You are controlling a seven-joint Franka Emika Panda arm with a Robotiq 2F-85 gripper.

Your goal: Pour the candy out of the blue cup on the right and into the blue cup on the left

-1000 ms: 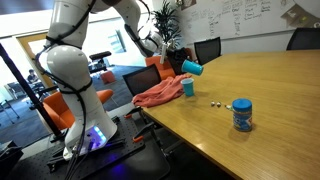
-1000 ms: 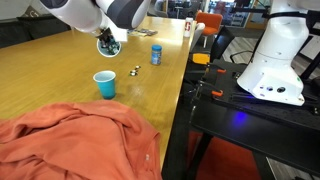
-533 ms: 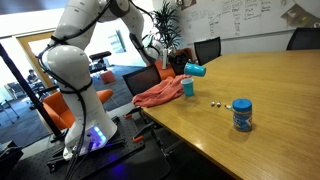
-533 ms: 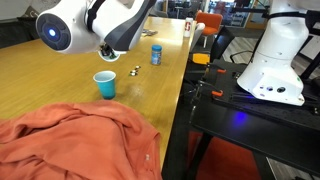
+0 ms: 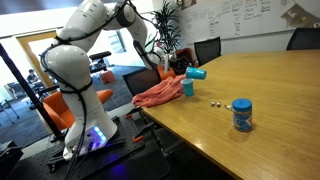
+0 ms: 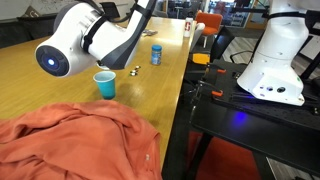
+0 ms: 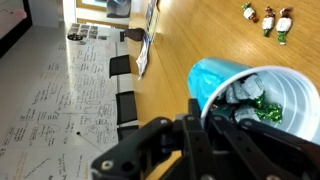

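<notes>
Opposite exteriors across table (image 5: pixel 280 90), close wrist.

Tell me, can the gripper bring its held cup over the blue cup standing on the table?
Probably yes. The gripper holds the tilted cup nearly above the standing cup, with open air between; the orange cloth lies beside.

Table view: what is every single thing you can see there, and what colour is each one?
held cup: 1, blue, tipped above the table, wrapped candy inside
standing cup: 1, blue, upright beside the cloth
loose candies: a few, small, on the table between standing cup and jar
jar: 1, blue lid, upright on the table
cloth: 1, orange-red, crumpled at the table's end
table: 1, light brown wood
office chairs: at least two, black, behind the table
whiteboard: 1, white with writing, back wall
robot arm: 1, white
gripper: 1, dark, shut on the held cup
</notes>
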